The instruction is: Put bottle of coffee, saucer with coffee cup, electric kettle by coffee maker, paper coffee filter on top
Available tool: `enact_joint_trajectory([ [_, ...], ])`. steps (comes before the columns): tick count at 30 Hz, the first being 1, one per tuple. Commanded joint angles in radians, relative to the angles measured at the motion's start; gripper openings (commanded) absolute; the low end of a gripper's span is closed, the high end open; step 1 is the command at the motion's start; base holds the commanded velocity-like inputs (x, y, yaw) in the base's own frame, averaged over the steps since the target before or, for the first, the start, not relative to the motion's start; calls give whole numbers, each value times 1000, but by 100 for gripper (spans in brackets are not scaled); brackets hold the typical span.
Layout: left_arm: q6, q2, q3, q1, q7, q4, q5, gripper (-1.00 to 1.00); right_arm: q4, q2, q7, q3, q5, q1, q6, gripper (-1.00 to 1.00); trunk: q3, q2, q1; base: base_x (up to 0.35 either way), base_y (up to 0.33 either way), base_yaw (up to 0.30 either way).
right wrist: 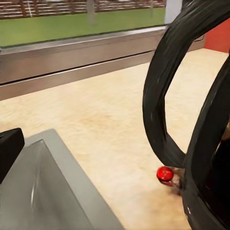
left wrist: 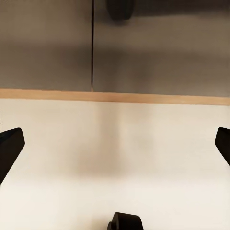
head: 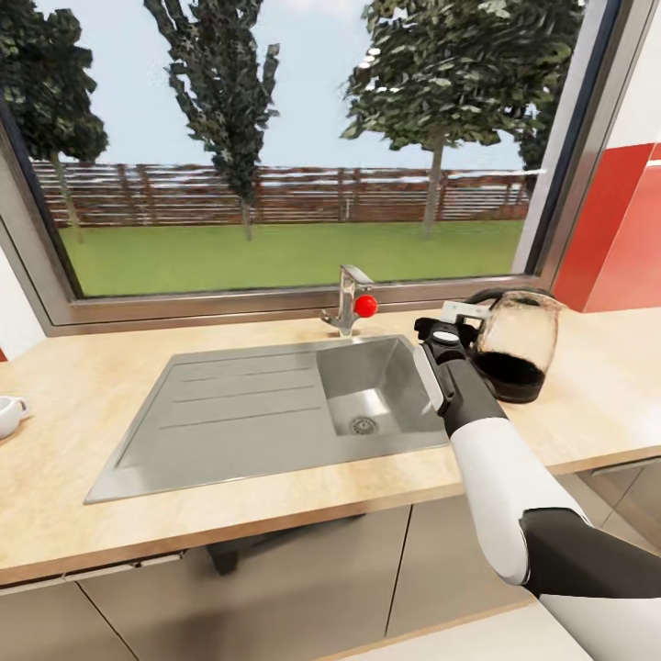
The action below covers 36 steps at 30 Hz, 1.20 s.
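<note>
Right of centre in the head view, the right gripper (head: 447, 323) sits at the looped black handle (right wrist: 165, 91) of the glass electric kettle with a black base (head: 514, 344); whether its jaws are pinching the handle, I cannot tell. That kettle stands on the pale wooden countertop (head: 73, 386), just beside the steel sink (head: 239, 413). A shallow or off-centre hold could tip it toward the basin. The left gripper (left wrist: 115, 143) is spread wide.

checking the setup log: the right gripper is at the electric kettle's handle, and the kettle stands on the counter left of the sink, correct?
Not quite. In the head view the electric kettle stands on the counter to the right of the sink, not left. The right gripper is indeed at its handle.
</note>
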Motion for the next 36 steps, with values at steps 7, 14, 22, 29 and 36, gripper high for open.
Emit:
enact_joint_trajectory([
  [7,-1,1,-3,0,-4,0,10,100,-1,1,-2,-1,2,-1,5,100,-1,0,0,46,34,0],
  [14,-1,1,-3,0,-4,0,10,100,0,1,-4,-1,2,-1,4,100,-1,0,0,3,2,0],
  [22,0,1,-3,0,-4,-1,10,100,0,0,-4,-1,2,-1,4,100,-1,0,0,50,0,0],
  [29,0,1,-3,0,-4,0,10,100,0,-1,-6,-1,2,-1,4,100,-1,0,0,8,0,0],
  [36,0,1,-3,0,-4,0,10,100,0,-1,-51,1,2,-1,4,100,-1,0,0,0,0,0],
])
